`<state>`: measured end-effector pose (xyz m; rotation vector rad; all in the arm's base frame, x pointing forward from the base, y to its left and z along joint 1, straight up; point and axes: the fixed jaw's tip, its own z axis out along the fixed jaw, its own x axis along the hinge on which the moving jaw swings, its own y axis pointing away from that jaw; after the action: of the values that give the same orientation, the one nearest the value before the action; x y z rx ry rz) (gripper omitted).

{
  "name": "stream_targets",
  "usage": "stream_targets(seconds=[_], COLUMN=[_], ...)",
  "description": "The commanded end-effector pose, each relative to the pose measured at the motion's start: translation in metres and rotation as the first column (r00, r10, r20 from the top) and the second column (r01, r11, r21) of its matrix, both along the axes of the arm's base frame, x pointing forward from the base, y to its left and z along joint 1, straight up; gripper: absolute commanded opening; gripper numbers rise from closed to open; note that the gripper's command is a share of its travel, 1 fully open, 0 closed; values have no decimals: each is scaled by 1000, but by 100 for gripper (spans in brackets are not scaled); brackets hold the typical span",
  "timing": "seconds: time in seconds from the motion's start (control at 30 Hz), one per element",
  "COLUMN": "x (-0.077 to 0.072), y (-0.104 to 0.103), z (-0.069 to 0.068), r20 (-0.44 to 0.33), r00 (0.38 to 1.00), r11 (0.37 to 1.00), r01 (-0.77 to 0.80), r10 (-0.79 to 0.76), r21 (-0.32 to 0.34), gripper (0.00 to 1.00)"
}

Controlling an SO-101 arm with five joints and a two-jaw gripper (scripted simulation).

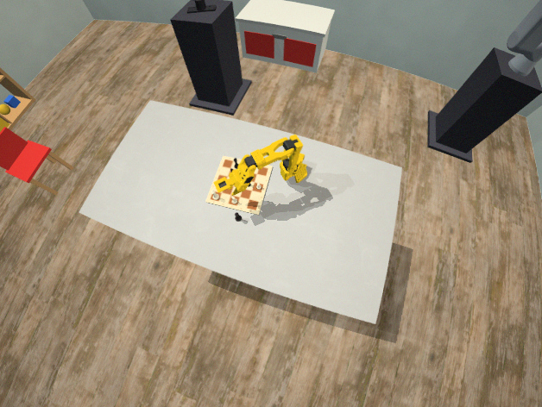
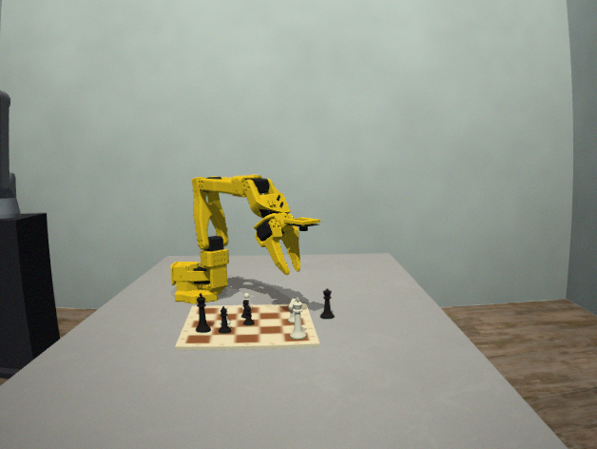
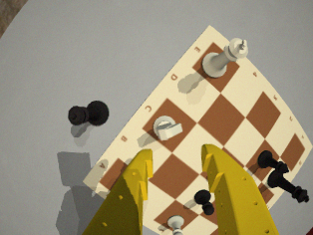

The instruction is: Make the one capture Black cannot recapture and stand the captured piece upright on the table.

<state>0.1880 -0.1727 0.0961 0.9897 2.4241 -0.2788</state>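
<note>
The small chessboard lies on the grey table; it also shows in the exterior view [image 2: 247, 325] and the wrist view [image 3: 212, 140]. A black piece [image 2: 327, 303] stands upright on the table just off the board's edge, seen too in the top view [image 1: 236, 217] and the wrist view [image 3: 88, 114]. My gripper [image 2: 289, 267] hangs well above the board, fingers a little apart with nothing between them [image 3: 175, 156]. Below it stand a white king [image 3: 224, 58], another white piece [image 3: 165, 126], a white pawn [image 3: 175, 228] and black pieces [image 3: 205, 200] [image 3: 281, 173].
The arm's yellow base [image 2: 198, 282] sits behind the board. In the exterior view three black pieces [image 2: 223, 320] stand on the board's left half and the tall white king [image 2: 298, 319] at its right front. Dark pillars [image 1: 209, 52] stand off the table.
</note>
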Motion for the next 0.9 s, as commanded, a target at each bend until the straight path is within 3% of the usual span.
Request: stream_targets(seconds=[0.0,0.3,0.87], x=[-1,-1,0], y=[-1,-1,-1], z=[0,-8,-46], r20=[3,3,2], r00=[1000,1000,1000], r11=[1000,1000,1000], r01=[8,8,8], r10=[-8,-8,-8], r21=[1,1,2], gripper=[13,13,13])
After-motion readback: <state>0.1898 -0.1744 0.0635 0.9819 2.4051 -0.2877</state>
